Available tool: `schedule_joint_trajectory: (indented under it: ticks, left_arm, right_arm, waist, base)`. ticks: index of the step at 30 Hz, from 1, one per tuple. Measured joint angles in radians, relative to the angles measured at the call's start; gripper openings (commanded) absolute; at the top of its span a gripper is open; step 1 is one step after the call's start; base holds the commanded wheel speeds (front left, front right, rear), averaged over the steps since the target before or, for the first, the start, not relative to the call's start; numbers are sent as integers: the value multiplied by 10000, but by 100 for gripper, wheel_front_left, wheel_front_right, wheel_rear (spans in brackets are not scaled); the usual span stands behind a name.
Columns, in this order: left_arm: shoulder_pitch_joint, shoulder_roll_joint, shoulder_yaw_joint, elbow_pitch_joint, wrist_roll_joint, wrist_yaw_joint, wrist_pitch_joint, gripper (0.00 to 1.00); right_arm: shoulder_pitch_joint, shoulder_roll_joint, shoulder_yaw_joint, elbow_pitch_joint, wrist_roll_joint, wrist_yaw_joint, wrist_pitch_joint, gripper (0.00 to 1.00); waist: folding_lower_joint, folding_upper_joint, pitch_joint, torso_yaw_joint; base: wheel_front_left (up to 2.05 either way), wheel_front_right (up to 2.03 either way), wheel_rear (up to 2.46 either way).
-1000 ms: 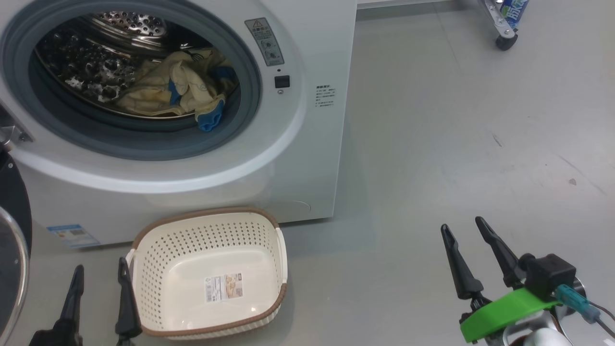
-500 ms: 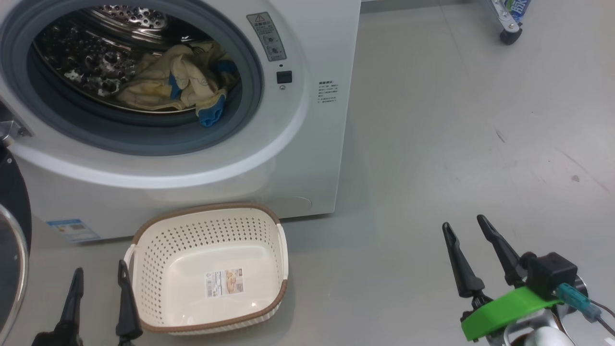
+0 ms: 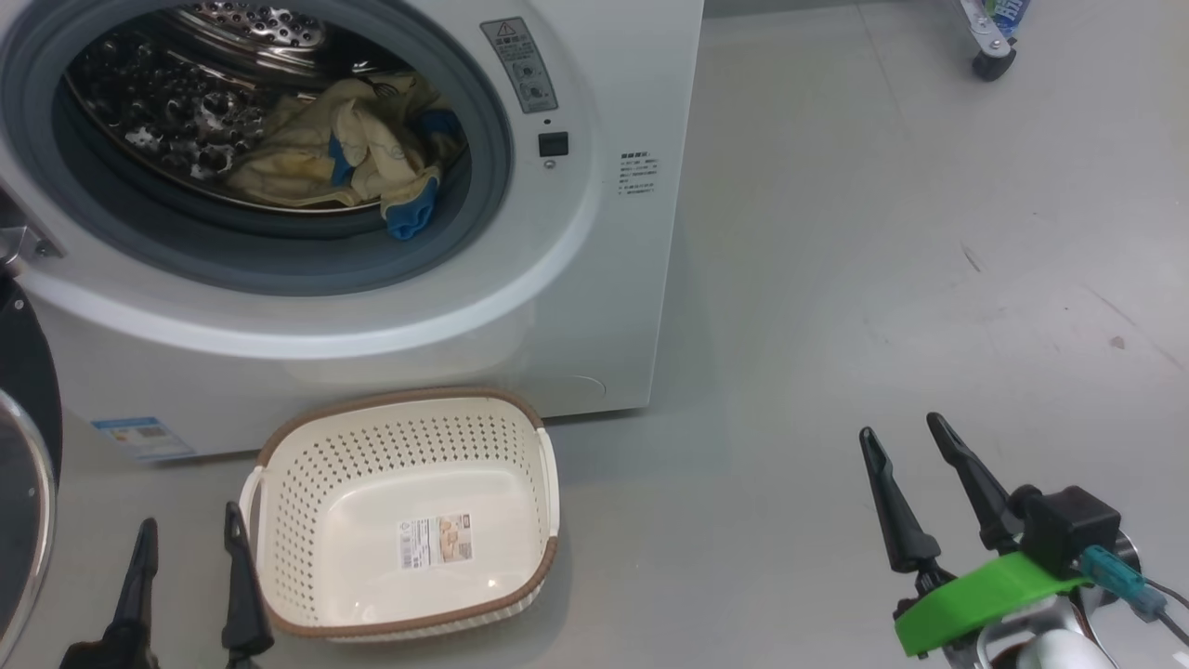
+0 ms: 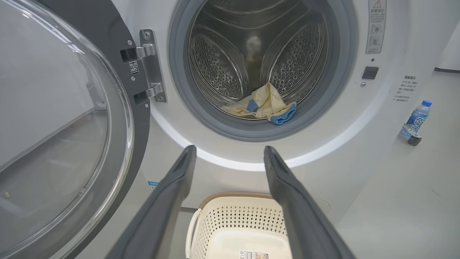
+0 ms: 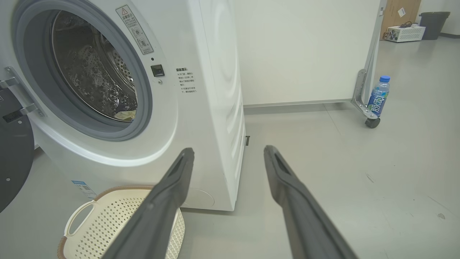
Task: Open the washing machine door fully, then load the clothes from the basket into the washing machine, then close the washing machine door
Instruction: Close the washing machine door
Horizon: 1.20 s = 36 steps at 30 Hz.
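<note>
The white washing machine (image 3: 594,279) (image 4: 377,118) (image 5: 212,90) stands with its door (image 3: 19,483) (image 4: 64,126) (image 5: 14,154) swung wide to the left. Pale yellow clothes (image 3: 344,158) (image 4: 264,106) with blue cuffs lie in the steel drum; one blue cuff rests on the grey gasket. On the floor in front sits the cream basket (image 3: 307,483) (image 4: 237,223) (image 5: 104,223), holding only its sticker. My left gripper (image 3: 190,544) (image 4: 228,153) is open just left of the basket. Far to the right my right gripper (image 3: 901,441) (image 5: 228,153) hangs open over bare floor.
A blue-capped drink bottle (image 5: 378,95) (image 4: 417,117) stands by a caster wheel (image 3: 989,60) of a white panel at the back right. Grey floor (image 3: 882,260) stretches to the right of the machine.
The head camera has shifted slightly, so the machine and basket sit a little higher and to the right in view. Both grippers stay open and low.
</note>
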<state>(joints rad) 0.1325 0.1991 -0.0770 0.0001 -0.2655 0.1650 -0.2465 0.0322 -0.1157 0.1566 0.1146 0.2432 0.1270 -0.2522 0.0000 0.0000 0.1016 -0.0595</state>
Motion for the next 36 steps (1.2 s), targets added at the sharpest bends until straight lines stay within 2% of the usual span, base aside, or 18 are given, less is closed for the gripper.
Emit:
schedule_joint_trajectory:
  ticks: [23, 36]
  left_arm:
    - [-12, -59, 0, -17, -194, 40, -10, 100]
    - [-80, -40, -36, 176, -192, 117, -8, 100]
  right_arm:
    - [-57, 63, -230, -23, -148, 0, 0, 100]
    - [-183, 73, -213, 0, -144, 0, 0, 100]
  waist:
    - [0, 0, 71, 82]
    - [1, 0, 30, 88]
  base:
    - [-2, 3, 0]
    - [-142, 142, 0]
